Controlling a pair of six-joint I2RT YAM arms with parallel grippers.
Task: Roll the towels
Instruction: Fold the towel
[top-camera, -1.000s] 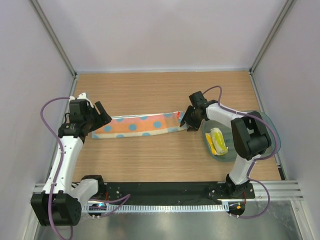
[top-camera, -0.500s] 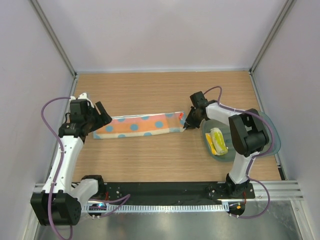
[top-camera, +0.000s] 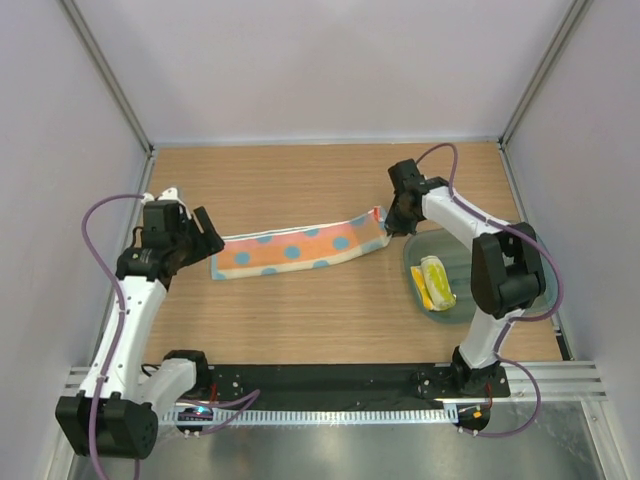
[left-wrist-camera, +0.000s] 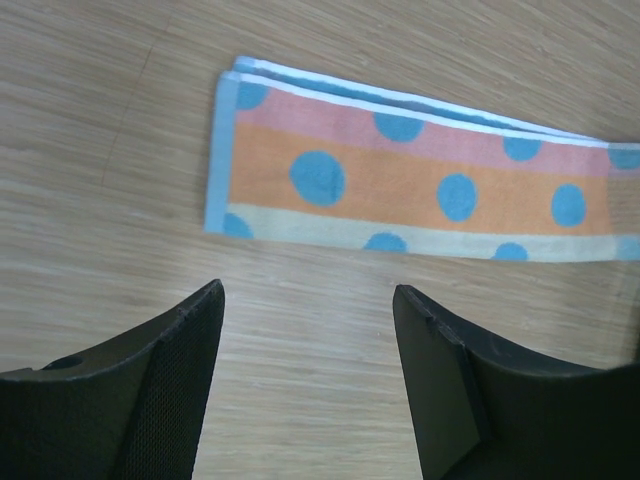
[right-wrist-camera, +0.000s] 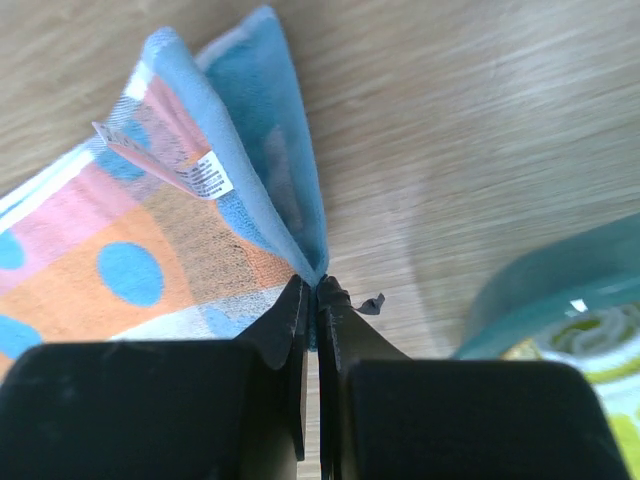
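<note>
The blue spotted towel (top-camera: 300, 250) lies folded into a long narrow strip on the worktop (top-camera: 300, 180); its long axis runs left to right between the two arms, the right end a little farther back than the left. The right hand (top-camera: 392, 222) is pinched tight on that right end; the wrist view shows the jaws closed on the folded edge, with the cloth fanning up and away from them and a small sewn label (right-wrist-camera: 185, 170) showing on it. The left hand (top-camera: 205, 238) stands wide and holds nothing; it hangs just off the strip's left end, apart from it, with the short edge lying straight ahead of its fingers.

So each hand has one end, and only the right one has a grip; a roll would most likely run along the strip from the held end toward the left.

The yellow towel (top-camera: 435, 280) sits bundled in the clear bluish tub (top-camera: 420, 245), just beside the right arm.
</note>
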